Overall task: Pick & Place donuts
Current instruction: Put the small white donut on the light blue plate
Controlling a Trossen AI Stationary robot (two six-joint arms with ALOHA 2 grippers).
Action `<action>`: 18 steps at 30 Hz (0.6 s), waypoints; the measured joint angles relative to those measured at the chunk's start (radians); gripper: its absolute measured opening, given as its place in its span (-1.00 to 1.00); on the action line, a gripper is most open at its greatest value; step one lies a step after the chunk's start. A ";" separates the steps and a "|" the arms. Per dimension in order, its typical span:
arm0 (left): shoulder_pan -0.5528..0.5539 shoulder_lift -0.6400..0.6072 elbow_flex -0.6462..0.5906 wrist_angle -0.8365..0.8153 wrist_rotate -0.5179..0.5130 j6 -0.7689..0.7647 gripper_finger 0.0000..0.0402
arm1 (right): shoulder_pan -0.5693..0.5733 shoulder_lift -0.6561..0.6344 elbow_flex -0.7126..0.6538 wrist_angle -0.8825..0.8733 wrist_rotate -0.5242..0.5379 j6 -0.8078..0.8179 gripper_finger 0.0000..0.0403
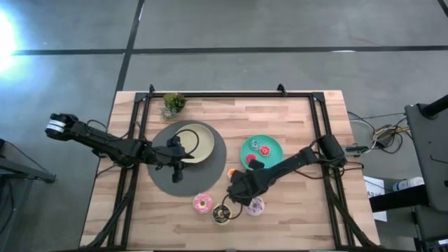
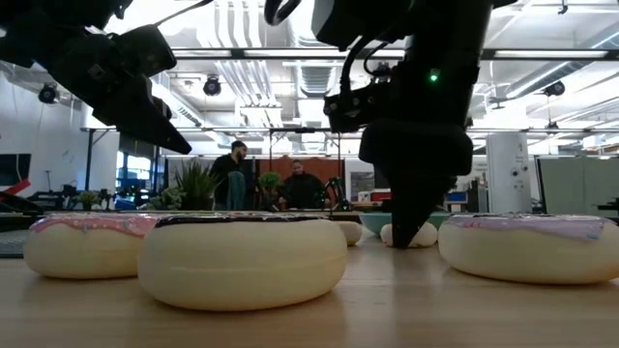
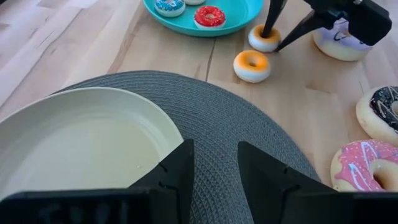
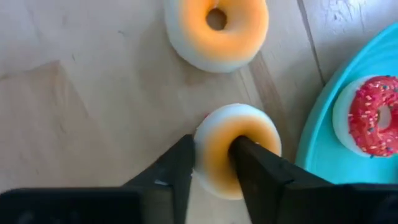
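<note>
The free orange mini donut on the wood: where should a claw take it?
Across one side of its ring, from above: the orange mini donut lies flat, hole up, so one finger fits the hole and one outside, as the right claw grips its neighbour.

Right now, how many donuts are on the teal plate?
3: two red ones and a blue-topped one, all on the teal plate. Its far part is out of the left wrist view, so more may be hidden. The right pincer grips an orange mini on the table beside it.
</note>
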 joint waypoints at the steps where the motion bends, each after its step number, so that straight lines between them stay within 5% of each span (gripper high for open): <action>1: 0.000 0.000 0.000 0.000 0.000 0.000 -0.51 | -0.003 -0.001 0.000 0.000 -0.004 0.014 -0.54; 6: 0.000 0.000 0.000 0.000 0.000 -0.004 -0.51 | -0.011 -0.039 -0.001 0.017 -0.044 0.112 -0.90; 12: 0.000 0.000 0.000 0.034 0.000 0.006 -0.51 | -0.010 -0.230 -0.055 0.177 -0.033 0.328 -0.95; 15: 0.000 0.006 0.001 0.113 0.000 0.062 -0.51 | -0.010 -0.367 -0.213 0.443 0.081 0.577 -0.95; 18: 0.000 0.020 0.001 0.203 -0.002 0.146 -0.51 | -0.006 -0.473 -0.417 0.814 0.301 0.807 -0.95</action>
